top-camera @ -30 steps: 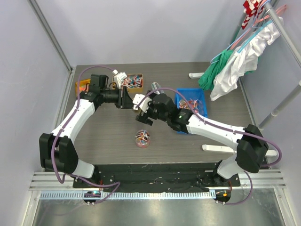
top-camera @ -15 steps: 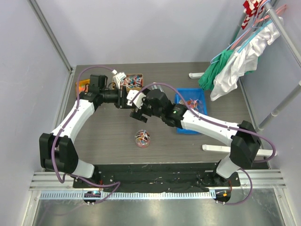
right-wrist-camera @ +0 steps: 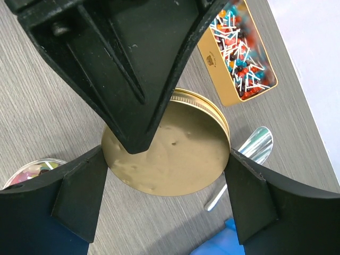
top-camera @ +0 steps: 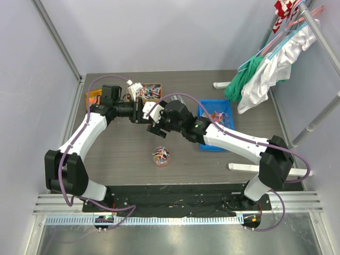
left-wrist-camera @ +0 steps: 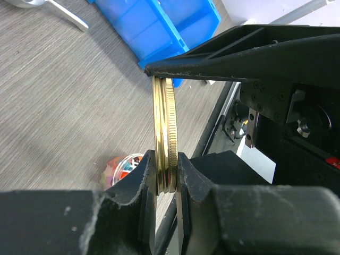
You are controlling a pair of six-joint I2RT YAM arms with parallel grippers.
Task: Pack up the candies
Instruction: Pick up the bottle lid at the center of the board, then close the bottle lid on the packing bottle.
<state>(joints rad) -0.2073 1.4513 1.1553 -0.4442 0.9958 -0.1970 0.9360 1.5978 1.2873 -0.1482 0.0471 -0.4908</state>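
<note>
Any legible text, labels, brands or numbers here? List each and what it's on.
No text reads in any view.
Gold rectangular tin: small dark emblem on its inner wall, too small to read.
Round gold metal lid: plain, no print showing.
Blue plastic bin: no label showing.

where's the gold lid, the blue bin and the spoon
gold lid (left-wrist-camera: 166, 133), left wrist view, ribbed rim
blue bin (left-wrist-camera: 159, 26), left wrist view, outer wall
spoon (right-wrist-camera: 256, 142), right wrist view, its bowl

The left gripper and right gripper meet above the table; a small jar of candies stands nearer the bases.
</note>
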